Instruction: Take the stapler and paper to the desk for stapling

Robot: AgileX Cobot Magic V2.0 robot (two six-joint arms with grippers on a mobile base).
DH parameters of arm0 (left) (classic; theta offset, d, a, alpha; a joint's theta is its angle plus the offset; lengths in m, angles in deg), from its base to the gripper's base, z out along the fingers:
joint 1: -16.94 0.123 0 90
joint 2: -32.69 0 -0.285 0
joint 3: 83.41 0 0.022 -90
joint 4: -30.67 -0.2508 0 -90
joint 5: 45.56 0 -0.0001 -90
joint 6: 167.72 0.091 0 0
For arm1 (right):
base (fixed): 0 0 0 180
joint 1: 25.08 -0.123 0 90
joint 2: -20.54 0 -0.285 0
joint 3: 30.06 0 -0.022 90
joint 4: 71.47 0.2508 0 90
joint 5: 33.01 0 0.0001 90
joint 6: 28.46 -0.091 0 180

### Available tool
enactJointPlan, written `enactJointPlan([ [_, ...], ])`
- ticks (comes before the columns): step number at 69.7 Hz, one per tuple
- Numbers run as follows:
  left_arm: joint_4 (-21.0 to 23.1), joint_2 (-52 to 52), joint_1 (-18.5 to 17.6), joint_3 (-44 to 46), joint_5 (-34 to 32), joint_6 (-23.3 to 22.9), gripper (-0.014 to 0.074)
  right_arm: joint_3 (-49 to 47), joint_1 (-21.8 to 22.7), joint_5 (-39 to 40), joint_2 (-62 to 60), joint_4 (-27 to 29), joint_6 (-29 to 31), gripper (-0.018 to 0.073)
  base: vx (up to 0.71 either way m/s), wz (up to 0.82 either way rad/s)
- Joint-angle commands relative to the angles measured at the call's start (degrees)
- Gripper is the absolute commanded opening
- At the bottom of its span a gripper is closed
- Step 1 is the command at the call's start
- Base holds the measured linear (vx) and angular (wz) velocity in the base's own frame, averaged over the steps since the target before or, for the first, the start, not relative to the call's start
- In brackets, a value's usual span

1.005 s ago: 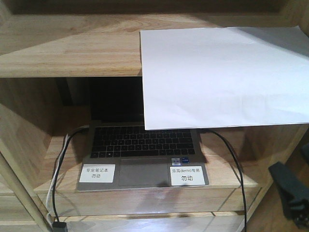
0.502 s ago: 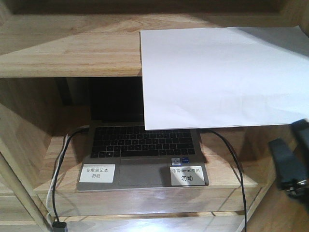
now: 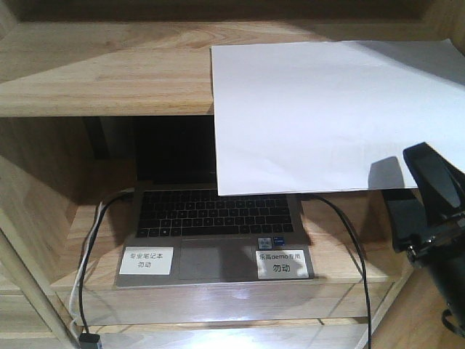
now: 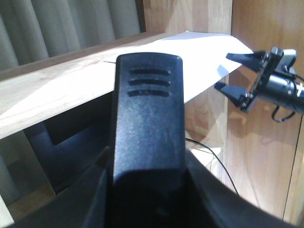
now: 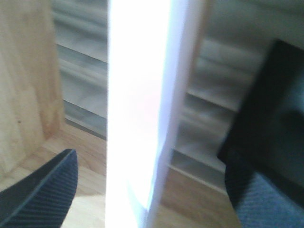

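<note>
Light wood shelf unit (image 3: 43,189), upper board (image 3: 109,80): plain white rectangular paper sheet (image 3: 320,116) overhangs at 2 o'clock. Black right gripper (image 4: 222,71), 4 o'clock, jaws wide apart, empty, straddles its corner. Advise seating deeper before closing, then drawing out level.

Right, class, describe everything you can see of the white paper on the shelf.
The paper is a plain white blank rectangular sheet, lying flat on the upper wooden shelf. Its front part overhangs the shelf edge, hiding part of the laptop screen. The open fingers of the right gripper straddle its front right corner, one above, one below; contact cannot be told.
</note>
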State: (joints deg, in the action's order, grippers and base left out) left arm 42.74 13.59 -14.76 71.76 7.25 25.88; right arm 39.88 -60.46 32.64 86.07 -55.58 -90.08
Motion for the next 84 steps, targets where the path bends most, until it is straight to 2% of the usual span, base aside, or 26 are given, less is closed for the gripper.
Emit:
enactJointPlan([
  [1,1.04,-1.16,-0.26,1.37,-6.66,-0.06,-0.0006,-2.35,0.06,11.38,1.2,-0.27,1.86,0.0594,0.0,0.0],
  [48,1.04,-1.16,-0.26,1.37,-6.66,-0.06,-0.0006,-11.33,0.12,11.38,5.12,0.37,5.14,0.0573,0.0,0.0],
  [57,1.04,-1.16,-0.26,1.37,-6.66,-0.06,-0.0006,-11.33,0.12,11.38,5.12,0.37,4.75,0.0465,0.0,0.0],
  [78,1.04,-1.16,-0.26,1.37,-6.66,-0.06,-0.0006,-11.33,0.06,11.38,5.12,-1.05,4.54,-0.0015,0.0,0.0],
  [84,1.04,-1.16,-0.26,1.37,-6.66,-0.06,-0.0006,-11.33,0.06,11.38,4.99,-1.2,4.54,-0.0012,0.0,0.0],
])
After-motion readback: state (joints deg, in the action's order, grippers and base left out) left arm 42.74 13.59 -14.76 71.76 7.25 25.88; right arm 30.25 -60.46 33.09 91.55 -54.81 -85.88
